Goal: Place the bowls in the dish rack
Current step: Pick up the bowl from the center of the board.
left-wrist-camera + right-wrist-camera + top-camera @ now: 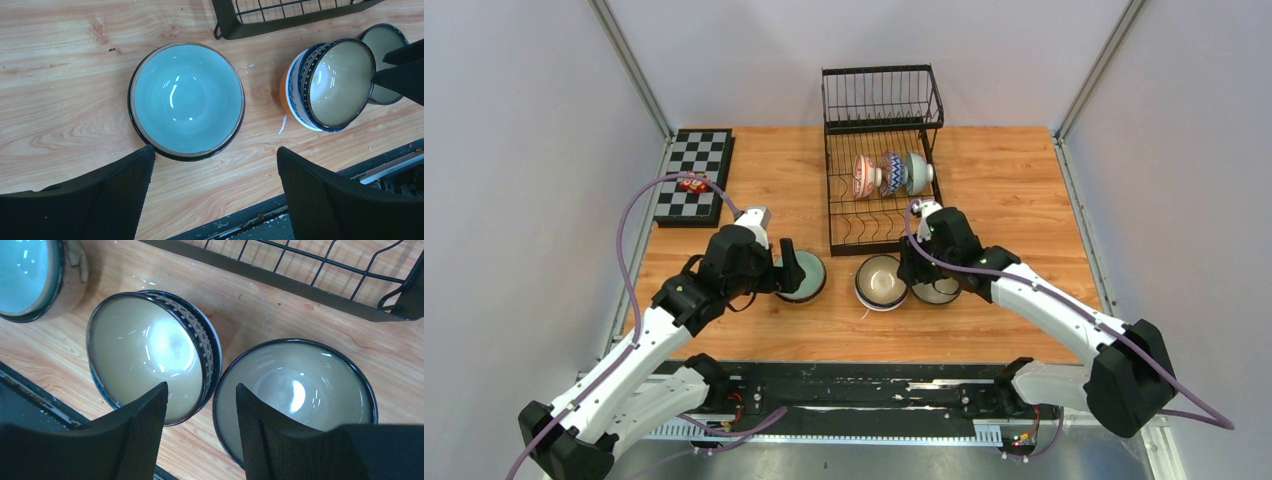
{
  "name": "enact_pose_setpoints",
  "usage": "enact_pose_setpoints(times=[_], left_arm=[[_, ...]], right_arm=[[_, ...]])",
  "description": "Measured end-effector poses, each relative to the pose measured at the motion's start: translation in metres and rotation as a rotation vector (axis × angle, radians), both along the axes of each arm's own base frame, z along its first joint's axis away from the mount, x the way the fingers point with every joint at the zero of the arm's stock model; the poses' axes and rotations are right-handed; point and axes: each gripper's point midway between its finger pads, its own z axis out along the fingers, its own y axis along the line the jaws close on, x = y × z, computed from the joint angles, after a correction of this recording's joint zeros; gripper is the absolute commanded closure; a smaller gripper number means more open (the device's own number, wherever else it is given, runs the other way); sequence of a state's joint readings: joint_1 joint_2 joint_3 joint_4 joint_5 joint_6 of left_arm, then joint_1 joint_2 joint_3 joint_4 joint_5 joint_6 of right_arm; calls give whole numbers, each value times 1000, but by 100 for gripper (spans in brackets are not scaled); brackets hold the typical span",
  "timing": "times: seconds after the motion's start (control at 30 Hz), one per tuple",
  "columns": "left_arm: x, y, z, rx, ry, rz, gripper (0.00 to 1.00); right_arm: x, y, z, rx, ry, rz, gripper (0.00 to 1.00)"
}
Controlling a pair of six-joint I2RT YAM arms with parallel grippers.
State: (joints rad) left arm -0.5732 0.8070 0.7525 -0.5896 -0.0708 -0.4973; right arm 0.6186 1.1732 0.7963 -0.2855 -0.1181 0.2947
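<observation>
The black wire dish rack (879,215) stands at the back middle and holds three bowls on edge: a red one (863,176), a blue-patterned one (891,173) and a pale green one (916,172). On the table in front lie a pale green bowl (804,278) (187,100), a blue-patterned bowl (881,282) (145,355) tilted on an orange bowl (284,97), and a cream dark-rimmed bowl (941,292) (305,385). My left gripper (215,160) is open and empty, just near of the pale green bowl. My right gripper (200,395) is open and empty, its fingers over the adjoining rims of the patterned and cream bowls.
A black-and-white checkerboard (693,175) with a small red thing on it lies at the back left. The rack's front bar (280,282) runs just beyond the bowls. The table's near edge with a black rail (864,385) is close behind both grippers.
</observation>
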Motion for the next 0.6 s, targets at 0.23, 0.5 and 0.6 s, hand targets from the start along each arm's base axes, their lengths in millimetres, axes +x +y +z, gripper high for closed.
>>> enact_pose_setpoints(times=[0.23, 0.5, 0.6], left_arm=[[-1, -1, 2, -5, -6, -14, 8], [-2, -2, 1, -1, -3, -26, 8], [-2, -3, 1, -1, -3, -30, 8]], right_arm=[[8, 5, -11, -49, 25, -8, 51], [12, 12, -20, -119, 21, -8, 66], [16, 13, -22, -148, 17, -15, 78]])
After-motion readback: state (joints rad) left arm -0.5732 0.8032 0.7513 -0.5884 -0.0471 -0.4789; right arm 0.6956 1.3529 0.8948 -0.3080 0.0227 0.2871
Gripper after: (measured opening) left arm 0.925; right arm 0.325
